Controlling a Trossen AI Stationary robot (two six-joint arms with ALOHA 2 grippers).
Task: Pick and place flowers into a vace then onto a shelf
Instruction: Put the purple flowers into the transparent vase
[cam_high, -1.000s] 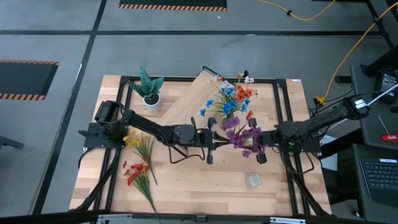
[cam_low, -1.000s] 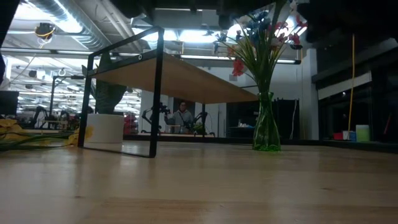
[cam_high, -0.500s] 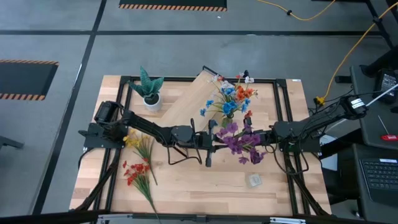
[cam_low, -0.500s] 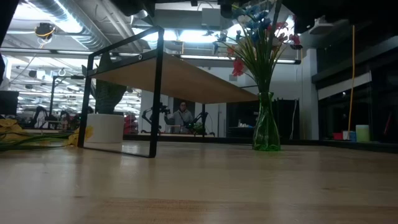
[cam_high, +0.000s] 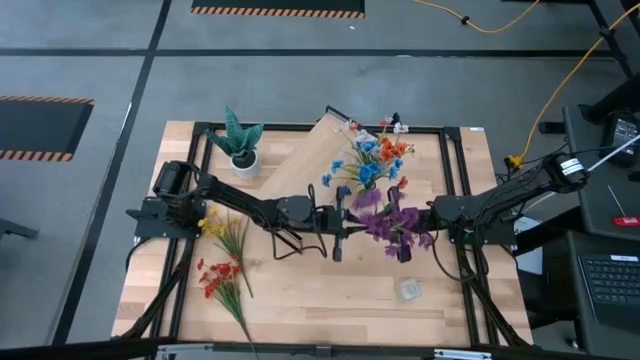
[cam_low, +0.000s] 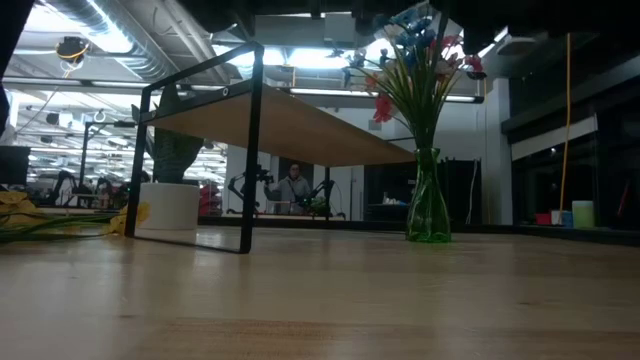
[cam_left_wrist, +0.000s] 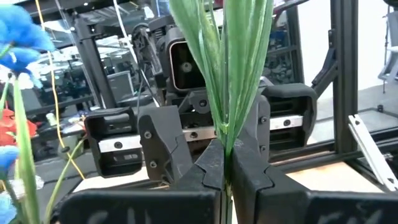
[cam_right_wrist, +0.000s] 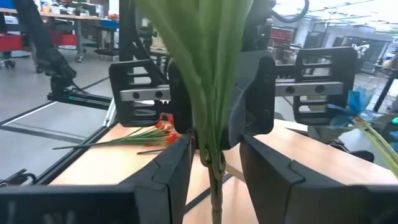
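Slippage looked to us the main risk: the left gripper (cam_left_wrist: 224, 168) was pinched shut on the thin green stems of a purple-blossomed artificial sprig (cam_high: 390, 222), held in the air over the middle of the table, while the right gripper (cam_right_wrist: 214, 155) faced it with its fingers standing apart on either side of those stems, not yet squeezing. We judged that if the left let go before the right had closed, the sprig would drop. The purple blossoms also hung near the small narrow green translucent vase (cam_low: 428, 210), which already held red, orange and blue flowers (cam_high: 372, 160) and stood on the table by the end of the long light-wood shelf with a thin black frame (cam_low: 280, 120); a careless swing could tip it. Red and yellow sprigs (cam_high: 225, 265) lay on the pale wooden tabletop (cam_high: 330, 300) at the left, near a spiky green plant in a white pot (cam_high: 240, 145). Beyond lay grey floor with a yellow cable (cam_high: 560, 90), and a lit workshop with a distant person (cam_low: 293, 185).
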